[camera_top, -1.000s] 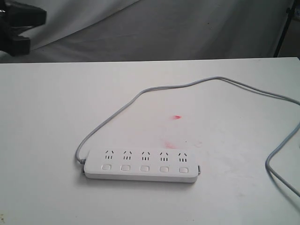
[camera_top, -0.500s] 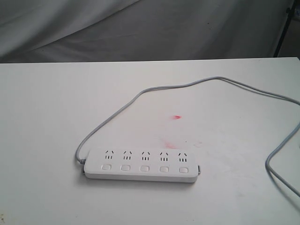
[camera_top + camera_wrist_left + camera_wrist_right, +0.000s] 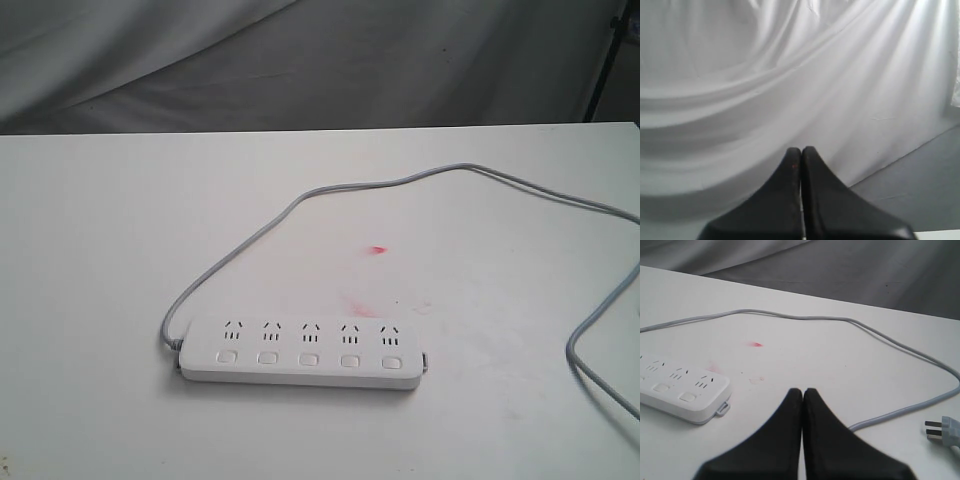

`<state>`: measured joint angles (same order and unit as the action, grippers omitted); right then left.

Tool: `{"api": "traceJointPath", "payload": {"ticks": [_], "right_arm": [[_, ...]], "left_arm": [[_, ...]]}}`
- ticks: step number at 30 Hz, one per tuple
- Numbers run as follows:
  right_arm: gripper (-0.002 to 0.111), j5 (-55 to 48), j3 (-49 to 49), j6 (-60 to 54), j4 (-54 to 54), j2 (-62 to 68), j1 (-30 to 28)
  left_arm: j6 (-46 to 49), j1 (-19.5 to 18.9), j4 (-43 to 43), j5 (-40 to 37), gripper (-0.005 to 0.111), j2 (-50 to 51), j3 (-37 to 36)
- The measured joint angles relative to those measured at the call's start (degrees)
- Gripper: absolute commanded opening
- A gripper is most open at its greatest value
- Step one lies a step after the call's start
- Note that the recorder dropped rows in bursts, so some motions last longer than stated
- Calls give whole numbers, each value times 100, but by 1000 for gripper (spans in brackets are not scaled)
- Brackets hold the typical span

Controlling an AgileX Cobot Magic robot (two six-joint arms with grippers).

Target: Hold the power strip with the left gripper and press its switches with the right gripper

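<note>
Five sockets and five switches [image 3: 309,358] sit in a row on the power strip [image 3: 300,354], which lies flat on the white counter [image 3: 90,240], toward the near edge and a little left of the middle in the exterior view. Neither arm shows in that view. Its grey cord [image 3: 330,190] leaves the left end, loops away across the counter and runs off on the right; the right wrist view shows the plug [image 3: 943,430] lying loose at the cord's far end.

Both pincers are fully closed and empty. The left pincer [image 3: 801,152] points at draped white cloth, well away from the strip. The right pincer [image 3: 803,392] hangs above the counter, near the strip's right end, with the cord running close by.

Judging by its look, the strip is a stiff, light, smooth plastic bar, so it will likely slide or tip under a push on a button unless pinned. A sensible hold is across the narrow width at the left end, by the cord exit, clear of the buttons. That leaves the whole row free for the right pincer, whose closed tips suit pressing. The cord is limp and could drag the strip if snagged.
</note>
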<state>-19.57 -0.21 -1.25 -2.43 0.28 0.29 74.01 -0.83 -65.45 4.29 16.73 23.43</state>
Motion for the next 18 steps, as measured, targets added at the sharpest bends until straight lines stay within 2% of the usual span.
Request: {"api": "traceJointPath", "payload": {"ticks": [4, 13, 18], "right_arm": [[0, 0, 0, 0, 0, 0, 0], [0, 0, 0, 0, 0, 0, 0], [0, 0, 0, 0, 0, 0, 0]], "left_arm": [[0, -173, -16, 21, 0, -433, -256], [0, -191, -16, 21, 0, -1353, -778], [0, -332, -16, 156, 0, -1636, -990]]}}
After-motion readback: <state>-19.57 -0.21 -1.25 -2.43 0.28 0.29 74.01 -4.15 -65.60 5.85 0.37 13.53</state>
